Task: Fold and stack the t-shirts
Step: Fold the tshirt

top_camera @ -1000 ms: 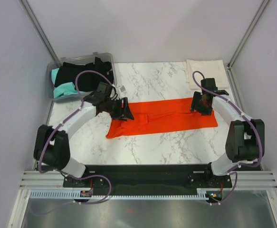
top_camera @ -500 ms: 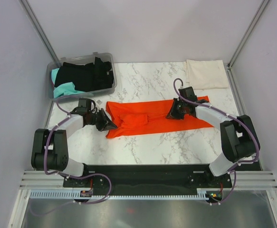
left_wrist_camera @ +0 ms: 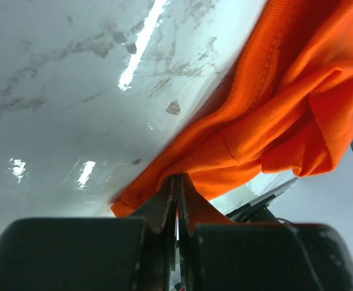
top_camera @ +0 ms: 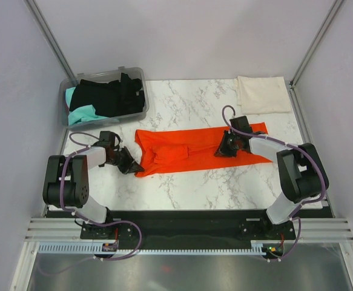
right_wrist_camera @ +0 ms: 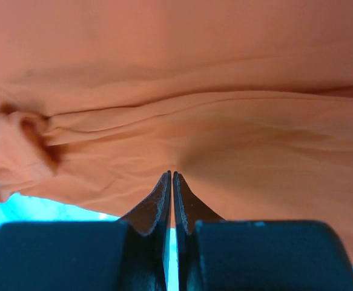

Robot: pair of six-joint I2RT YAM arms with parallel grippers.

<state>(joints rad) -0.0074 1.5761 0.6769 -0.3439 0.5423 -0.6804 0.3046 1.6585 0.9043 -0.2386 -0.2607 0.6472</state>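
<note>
The bright orange-red t-shirt [top_camera: 185,151] lies as a long strip across the middle of the marble table. My left gripper [top_camera: 134,165] sits low at its near-left corner. In the left wrist view the jaws [left_wrist_camera: 177,182] are shut on the ribbed hem of the orange cloth [left_wrist_camera: 273,103]. My right gripper [top_camera: 223,149] is just over the strip's right part. Its jaws [right_wrist_camera: 171,178] are shut, with nothing between the tips, just over the orange fabric [right_wrist_camera: 194,79]. A cream-white t-shirt [top_camera: 262,94] lies folded at the back right. Black [top_camera: 112,94] and teal [top_camera: 81,115] t-shirts fill the bin.
The clear grey plastic bin [top_camera: 137,73] stands at the back left corner of the table. Bare marble [top_camera: 188,100] shows behind the orange strip and in front of it [top_camera: 212,185]. Metal frame posts rise at both back corners.
Both grippers have shut. The left one pulled back left to the shirt's near-left corner. The right one moved left onto the strip, whose right end has shifted slightly.
</note>
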